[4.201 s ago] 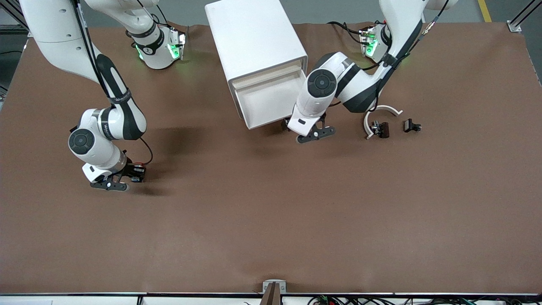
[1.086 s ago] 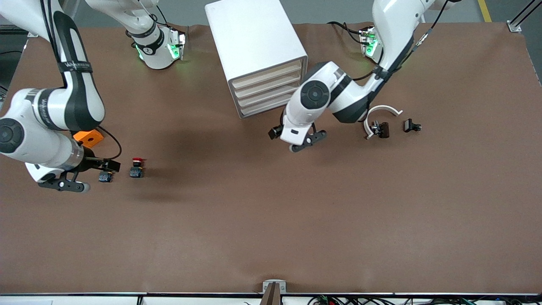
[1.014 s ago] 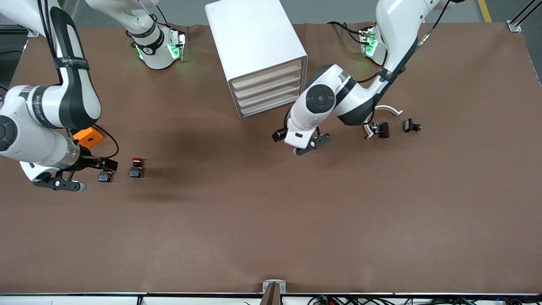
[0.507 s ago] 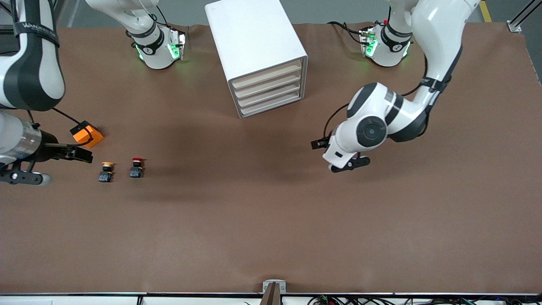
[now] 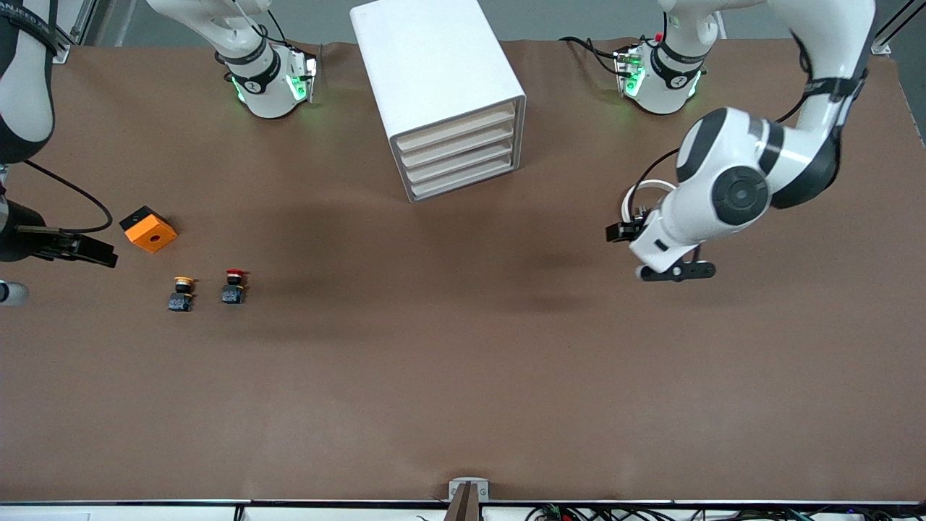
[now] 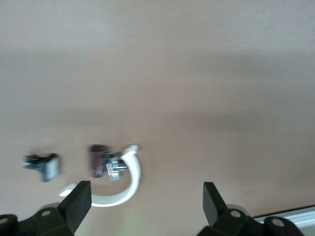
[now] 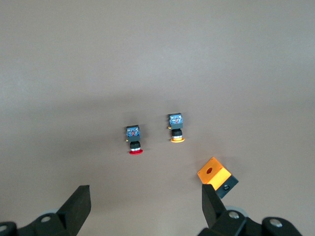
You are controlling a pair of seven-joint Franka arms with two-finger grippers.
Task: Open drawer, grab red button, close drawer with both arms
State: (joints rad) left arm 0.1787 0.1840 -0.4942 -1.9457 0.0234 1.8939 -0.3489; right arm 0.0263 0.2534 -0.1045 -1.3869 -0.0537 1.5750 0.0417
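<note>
The white cabinet [image 5: 438,79] stands at the robots' side of the table, and its top drawer [image 5: 457,128] is shut like the three below it. The red-capped button [image 5: 234,285] stands on the table toward the right arm's end; it also shows in the right wrist view [image 7: 133,141]. My right gripper [image 7: 145,206] is open and empty, high over the table edge at that end; only its tip [image 5: 9,293] shows in the front view. My left gripper [image 5: 676,271] is open and empty above the table toward the left arm's end; it also shows in the left wrist view [image 6: 145,206].
A yellow-capped button [image 5: 181,292] stands beside the red one, and an orange cube [image 5: 147,229] lies farther from the front camera. A white C-shaped piece [image 6: 125,184] and two small dark parts [image 6: 100,160] lie under the left arm.
The drawer, open earlier, is now shut. The right gripper let go of the red button and drew back to the table's end. The left arm swung away from the cabinet toward its own end.
</note>
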